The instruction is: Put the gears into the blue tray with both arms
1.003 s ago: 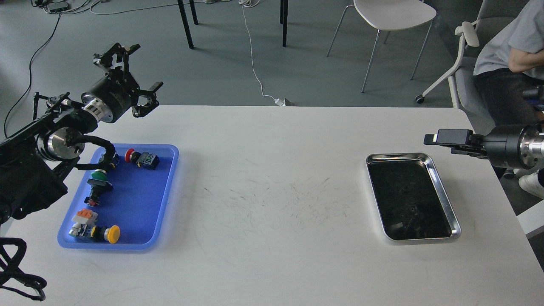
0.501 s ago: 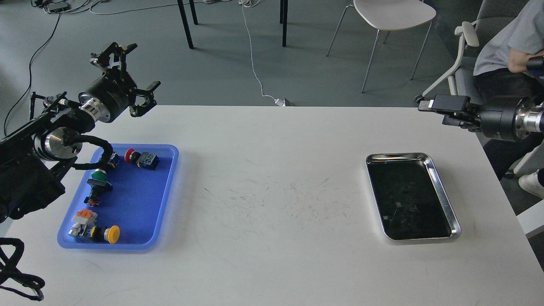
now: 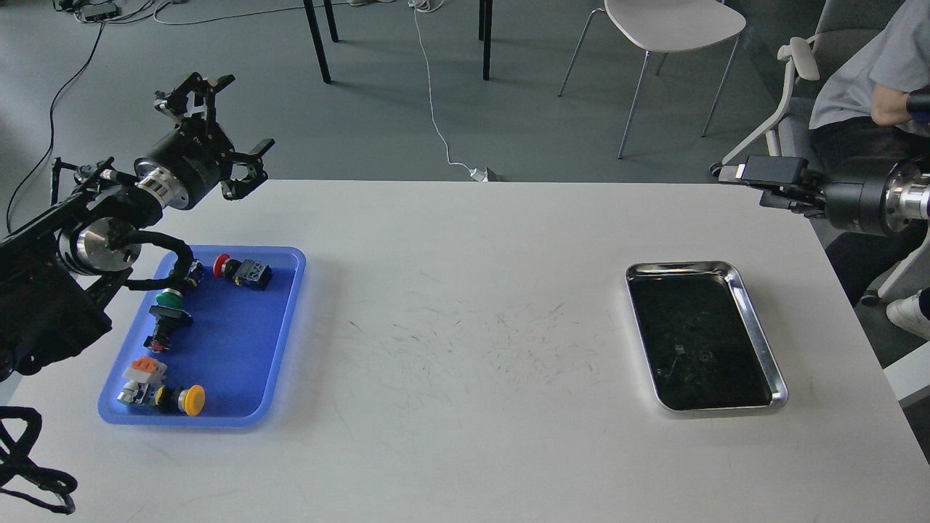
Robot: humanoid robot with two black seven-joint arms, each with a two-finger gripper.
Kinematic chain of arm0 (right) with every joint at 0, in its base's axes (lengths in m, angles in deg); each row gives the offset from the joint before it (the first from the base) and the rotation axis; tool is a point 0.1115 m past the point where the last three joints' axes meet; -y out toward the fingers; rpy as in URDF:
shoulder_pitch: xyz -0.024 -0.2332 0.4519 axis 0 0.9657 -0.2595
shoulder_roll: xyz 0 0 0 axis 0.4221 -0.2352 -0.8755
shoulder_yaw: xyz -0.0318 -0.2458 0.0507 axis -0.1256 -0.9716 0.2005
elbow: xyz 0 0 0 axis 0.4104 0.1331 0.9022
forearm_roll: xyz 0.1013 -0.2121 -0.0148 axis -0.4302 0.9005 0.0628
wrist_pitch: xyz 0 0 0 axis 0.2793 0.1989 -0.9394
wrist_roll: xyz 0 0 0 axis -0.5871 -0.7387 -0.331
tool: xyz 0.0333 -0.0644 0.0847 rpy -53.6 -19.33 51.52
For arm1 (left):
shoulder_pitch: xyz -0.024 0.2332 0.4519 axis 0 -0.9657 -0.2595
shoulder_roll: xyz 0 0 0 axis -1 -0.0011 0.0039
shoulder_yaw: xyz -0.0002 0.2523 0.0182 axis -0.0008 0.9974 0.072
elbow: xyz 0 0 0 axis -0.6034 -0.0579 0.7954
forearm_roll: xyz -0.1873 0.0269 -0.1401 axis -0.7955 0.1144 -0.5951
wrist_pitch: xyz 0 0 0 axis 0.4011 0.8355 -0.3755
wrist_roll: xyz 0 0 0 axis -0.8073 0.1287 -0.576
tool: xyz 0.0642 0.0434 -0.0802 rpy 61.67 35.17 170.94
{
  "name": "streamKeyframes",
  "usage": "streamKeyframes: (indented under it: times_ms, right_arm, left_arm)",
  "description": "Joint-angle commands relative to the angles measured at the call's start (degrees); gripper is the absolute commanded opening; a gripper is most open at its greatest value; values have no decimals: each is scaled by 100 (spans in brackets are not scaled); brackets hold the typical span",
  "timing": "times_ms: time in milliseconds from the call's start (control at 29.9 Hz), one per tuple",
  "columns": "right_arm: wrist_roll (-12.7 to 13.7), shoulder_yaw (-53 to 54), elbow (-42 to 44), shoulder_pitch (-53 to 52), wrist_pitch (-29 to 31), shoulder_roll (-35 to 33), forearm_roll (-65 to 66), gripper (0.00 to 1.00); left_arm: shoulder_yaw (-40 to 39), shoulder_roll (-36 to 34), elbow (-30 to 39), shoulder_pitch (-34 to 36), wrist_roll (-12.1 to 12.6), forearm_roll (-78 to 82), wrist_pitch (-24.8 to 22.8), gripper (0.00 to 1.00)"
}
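Observation:
The blue tray [image 3: 289, 312] lies at the table's left and holds several push-button switches with coloured caps. The steel tray [image 3: 755, 330] at the right looks empty. My left gripper [image 3: 244, 111] hangs open and empty above the table's far left corner, behind the blue tray. At the far right, my right gripper [image 3: 742, 173] is held over the table's edge, behind the steel tray and well clear of it. It is seen side-on, so its fingers cannot be told apart.
A red-capped switch [image 3: 240, 269], a green one [image 3: 168, 299] and a yellow one [image 3: 182, 399] sit in the blue tray. A seated person [image 3: 872, 80] and chairs are behind the table's right corner. The white table [image 3: 465, 407] has faint scratches in its middle.
My right arm has lifted up and back from beside the steel tray toward the table's far right edge. My left gripper stayed where it was, still open.

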Motion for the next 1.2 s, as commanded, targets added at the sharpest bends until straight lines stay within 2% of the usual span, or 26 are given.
streamKeyframes:
  times_ms: [0, 435, 669, 1003, 1170]
  right_arm:
    - [-8, -53, -143, -64, 1, 11, 761, 98]
    - [-87, -123, -354, -55, 1, 310, 2740, 98]
    - [-184, -791, -416, -134, 1, 477, 2890, 96]
    - [-184, -1117, -407, -108, 1, 469, 3110, 96]
    - [-175, -1134, -91, -47, 1, 486, 3127, 96]
  left_arm:
    - [0, -9, 0, -17, -8, -1, 0, 99]
    - [-9, -17, 0, -97, -87, -1, 0, 99]
    - [-9, -17, 0, -140, -87, -1, 0, 99]
    - [-9, -9, 0, -167, -139, -9, 0, 99]
    - [-9, -17, 0, -211, -157, -9, 0, 99]
